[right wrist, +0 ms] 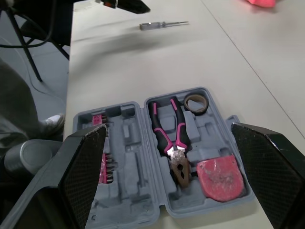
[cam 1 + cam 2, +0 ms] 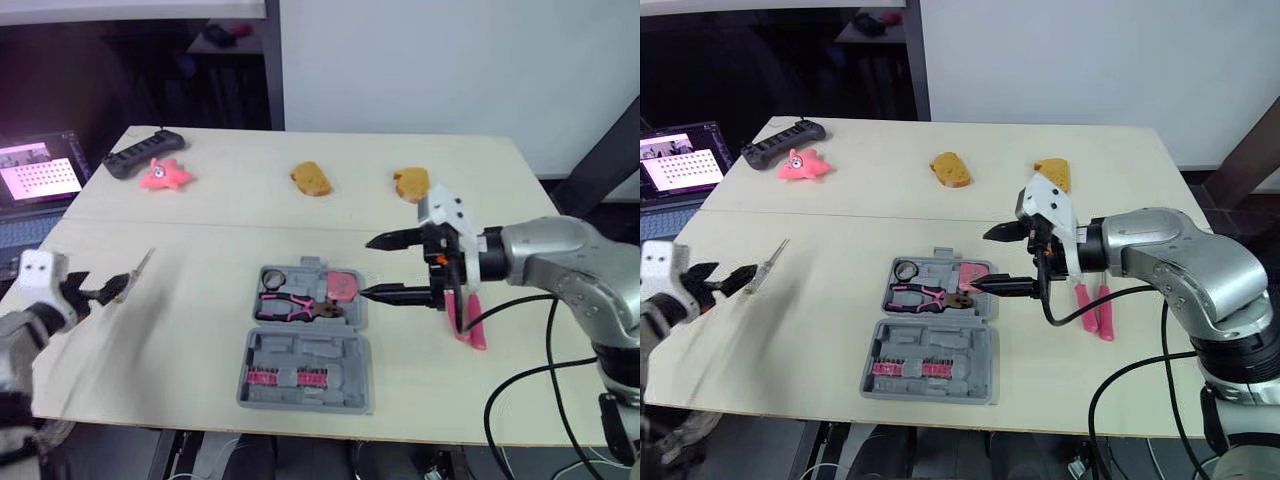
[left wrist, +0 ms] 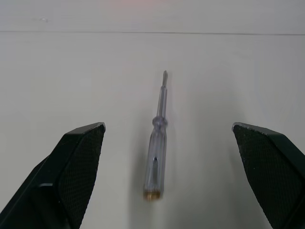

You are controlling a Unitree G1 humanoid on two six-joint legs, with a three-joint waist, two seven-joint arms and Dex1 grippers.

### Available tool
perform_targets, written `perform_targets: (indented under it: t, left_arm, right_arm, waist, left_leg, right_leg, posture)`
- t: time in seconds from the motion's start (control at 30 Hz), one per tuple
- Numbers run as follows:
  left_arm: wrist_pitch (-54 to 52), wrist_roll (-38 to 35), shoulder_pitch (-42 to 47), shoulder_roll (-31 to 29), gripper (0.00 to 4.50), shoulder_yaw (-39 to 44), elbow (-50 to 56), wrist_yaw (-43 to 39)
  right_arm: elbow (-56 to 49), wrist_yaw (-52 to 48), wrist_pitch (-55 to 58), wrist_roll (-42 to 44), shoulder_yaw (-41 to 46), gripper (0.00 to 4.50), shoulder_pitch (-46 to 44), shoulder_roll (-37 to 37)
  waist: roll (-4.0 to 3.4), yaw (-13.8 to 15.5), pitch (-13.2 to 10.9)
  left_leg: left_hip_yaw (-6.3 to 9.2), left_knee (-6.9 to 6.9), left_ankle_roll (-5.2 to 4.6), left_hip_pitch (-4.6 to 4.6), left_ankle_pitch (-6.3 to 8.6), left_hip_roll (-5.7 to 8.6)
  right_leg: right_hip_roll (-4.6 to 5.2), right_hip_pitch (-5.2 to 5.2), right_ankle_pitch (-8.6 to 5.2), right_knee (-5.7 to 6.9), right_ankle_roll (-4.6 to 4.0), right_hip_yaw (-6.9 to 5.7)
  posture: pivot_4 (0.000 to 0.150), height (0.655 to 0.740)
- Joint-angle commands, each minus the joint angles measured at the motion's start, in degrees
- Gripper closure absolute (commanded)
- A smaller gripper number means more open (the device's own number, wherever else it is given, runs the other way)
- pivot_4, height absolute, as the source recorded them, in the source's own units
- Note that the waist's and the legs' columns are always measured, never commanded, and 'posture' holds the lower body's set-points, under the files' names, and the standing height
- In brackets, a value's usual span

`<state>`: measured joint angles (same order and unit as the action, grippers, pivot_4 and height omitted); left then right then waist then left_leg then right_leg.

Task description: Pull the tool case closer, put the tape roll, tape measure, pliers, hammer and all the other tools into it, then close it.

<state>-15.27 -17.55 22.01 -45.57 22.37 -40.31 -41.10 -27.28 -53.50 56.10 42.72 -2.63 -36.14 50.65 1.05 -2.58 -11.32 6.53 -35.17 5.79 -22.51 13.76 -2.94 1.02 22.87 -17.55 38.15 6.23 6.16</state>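
The grey tool case (image 2: pixel 350 355) lies open mid-table. Its far half holds a tape roll (image 2: pixel 277 277), pink-handled pliers (image 2: pixel 295 307) and a pink tape measure (image 2: pixel 343 287); the near half carries pink bits. My right gripper (image 2: pixel 365 267) hovers open just right of the case, with nothing between its fingers. Behind it, two pink tool handles (image 2: pixel 470 322) lie on the table. A clear-handled screwdriver (image 3: pixel 157 143) rests on the table at the left. My left gripper (image 2: pixel 110 287) is open just short of it, its fingers either side of the handle's line, not touching.
A black power strip (image 2: pixel 143 152) and a pink star toy (image 2: pixel 164 175) sit at the back left. Two orange bread-like pieces (image 2: pixel 311 178) (image 2: pixel 411 183) lie at the back middle. A lit screen (image 2: pixel 40 170) stands off the table's left edge.
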Motion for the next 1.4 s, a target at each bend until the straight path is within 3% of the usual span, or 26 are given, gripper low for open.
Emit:
perform_targets:
  t: [0.03,0.3,0.33,0.4,0.63,0.77,0.9,1.03,1.23,1.4]
  left_arm:
    - [4.1,4.0,6.4,-1.4,0.02,-3.4,-10.2,-0.6]
    - [10.4,11.0,17.6,0.2,0.02,-9.5,-27.7,2.1]
    - [10.9,11.4,18.4,0.6,0.25,-9.8,-28.8,2.6]
    - [11.6,11.9,19.6,1.2,0.82,-10.0,-30.6,3.4]
    - [11.7,12.4,21.2,1.9,4.48,-9.5,-32.7,4.1]
    - [11.3,11.9,21.2,1.6,4.47,-9.3,-32.3,2.2]
    - [8.0,10.6,17.4,0.7,4.47,-9.9,-25.7,-5.1]
    - [-1.8,8.4,4.3,0.5,4.47,-10.0,-3.5,-7.7]
    - [-25.3,0.4,-15.9,0.7,4.47,-5.4,36.2,-3.6]
    - [-33.8,-3.1,-24.3,3.1,4.47,-3.5,51.4,0.5]
  right_arm:
    - [-1.7,1.4,0.1,0.2,2.1,0.07,-1.1,0.4]
    - [-1.8,3.7,0.3,-0.5,2.8,0.07,-2.0,0.8]
    - [-1.9,3.9,0.4,-0.6,3.0,0.01,-2.0,1.0]
    - [-2.0,4.3,0.6,-0.5,3.3,0.00,-2.0,1.3]
    - [-1.8,4.8,0.1,-1.7,3.3,0.00,-2.0,2.7]
    - [-0.8,4.9,-0.7,-2.8,3.0,0.00,-2.3,3.0]
    - [-0.6,4.4,-1.3,-3.3,2.2,0.00,-1.8,2.5]
    - [-1.1,2.6,2.8,0.5,1.4,0.00,-1.6,2.0]
    - [-0.1,1.8,5.3,1.9,-0.7,0.00,-2.8,0.5]
    - [0.1,2.5,4.5,0.4,-3.0,0.00,-2.4,-1.5]
  waist:
    - [0.00,-0.2,0.0]
    - [0.00,-0.4,0.0]
    - [0.00,-0.3,0.0]
    - [0.00,-0.2,0.0]
    - [0.00,0.0,0.0]
    - [0.00,0.0,0.0]
    - [0.00,-0.1,0.0]
    - [-0.02,-0.9,0.0]
    - [-0.02,-1.3,0.0]
    - [-0.02,-1.0,0.0]
  left_leg:
    - [-0.01,0.00,0.00,0.00,0.00,0.00]
    - [0.03,0.09,0.00,-0.20,0.00,0.00]
    - [0.04,0.07,0.00,-0.23,0.00,0.00]
    - [0.05,0.03,0.00,-0.26,0.00,0.00]
    - [0.07,0.01,0.00,-0.27,-0.01,0.00]
    - [0.07,0.00,0.03,-0.27,-0.03,0.01]
    - [0.07,0.00,0.05,-0.27,-0.04,0.01]
    - [0.07,0.06,0.05,-0.27,-0.04,-0.01]
    - [0.06,0.01,0.05,-0.27,-0.04,-0.01]
    - [0.06,-0.03,0.05,-0.23,-0.04,0.00]
  right_leg:
    - [0.01,0.01,0.00,0.00,0.01,0.00]
    - [0.00,0.23,0.00,0.06,0.01,-0.03]
    - [0.00,0.24,0.01,0.06,0.01,-0.05]
    - [0.00,0.25,0.01,0.07,0.01,-0.06]
    - [0.00,0.30,0.01,0.19,0.02,-0.06]
    - [0.00,0.30,0.01,0.23,0.02,-0.06]
    - [0.00,0.30,0.01,0.24,0.02,-0.06]
    - [0.02,0.33,0.01,0.25,0.00,-0.04]
    - [0.08,0.31,0.01,0.28,0.00,-0.05]
    - [0.05,0.28,0.00,0.25,0.00,-0.05]
  posture:
    - [0.150,0.7400]
    - [0.150,0.7400]
    - [0.150,0.7400]
    - [0.150,0.7400]
    - [0.150,0.7400]
    - [0.150,0.7400]
    - [0.150,0.7400]
    - [0.150,0.7400]
    - [0.150,0.7400]
    - [0.150,0.7400]
